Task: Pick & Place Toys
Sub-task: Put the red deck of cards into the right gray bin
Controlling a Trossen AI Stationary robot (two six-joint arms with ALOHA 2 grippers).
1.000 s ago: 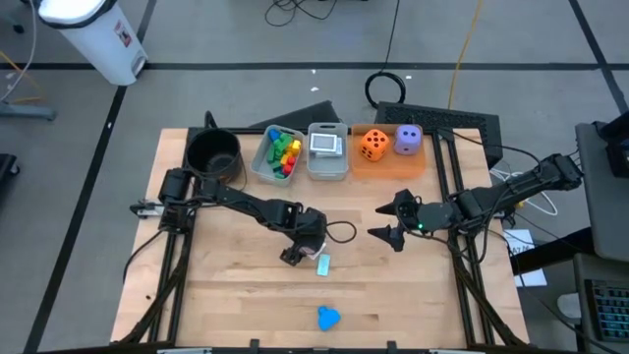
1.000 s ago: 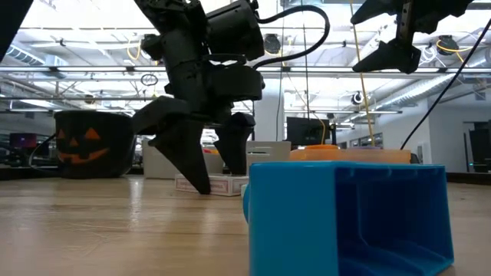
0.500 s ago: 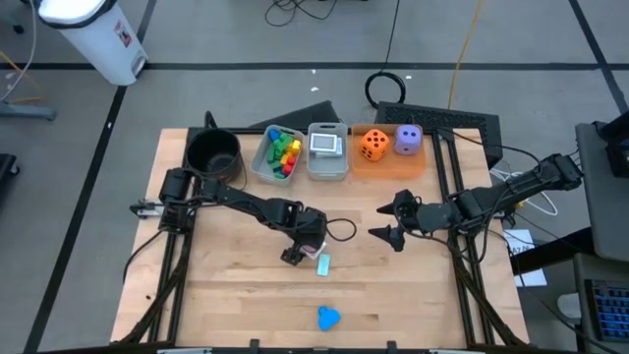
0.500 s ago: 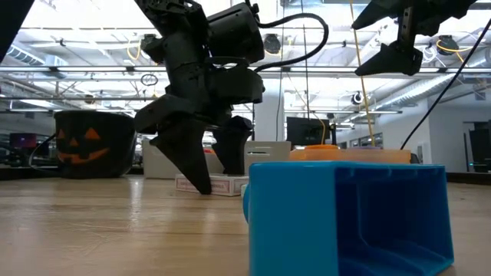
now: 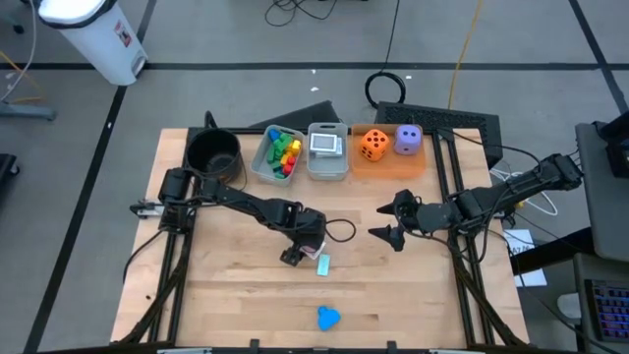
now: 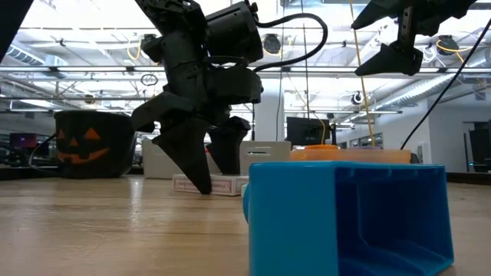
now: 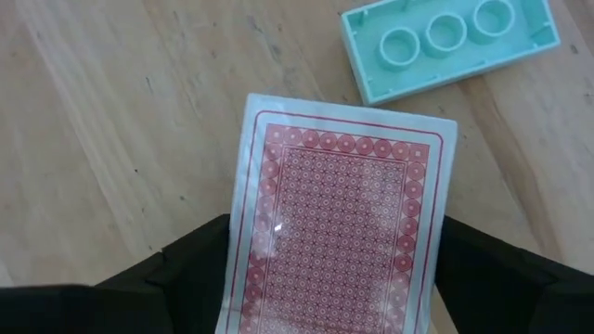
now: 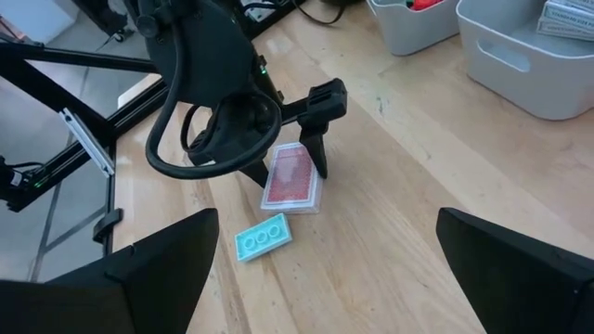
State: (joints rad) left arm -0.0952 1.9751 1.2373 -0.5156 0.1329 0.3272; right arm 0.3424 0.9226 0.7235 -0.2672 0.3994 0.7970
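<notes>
Left gripper [image 5: 303, 254] down at the light wood table [image 5: 236, 295], dark fingers spread wide, one either side of a red-backed playing card deck [image 7: 339, 223]; grip closed on it. Deck is flat, rectangular, glossy, white border with a fine red lattice pattern, lying on the wood. Just beside the deck: a pale teal plastic block [image 7: 450, 42], hollow underside up, three round tubes showing. Blue plastic block [image 5: 328, 317] sits near the table's front edge, well apart from the deck, boxy and hollow in the low view. Right gripper [image 5: 388, 222] hangs above the table to the deck's right, fingers apart, holding nothing. Table is planked, matte, visible grain. Behind the deck: black round pot [image 5: 213, 152], two clear bins, orange tray. Grey floor around the table; ceiling lights in the room.
</notes>
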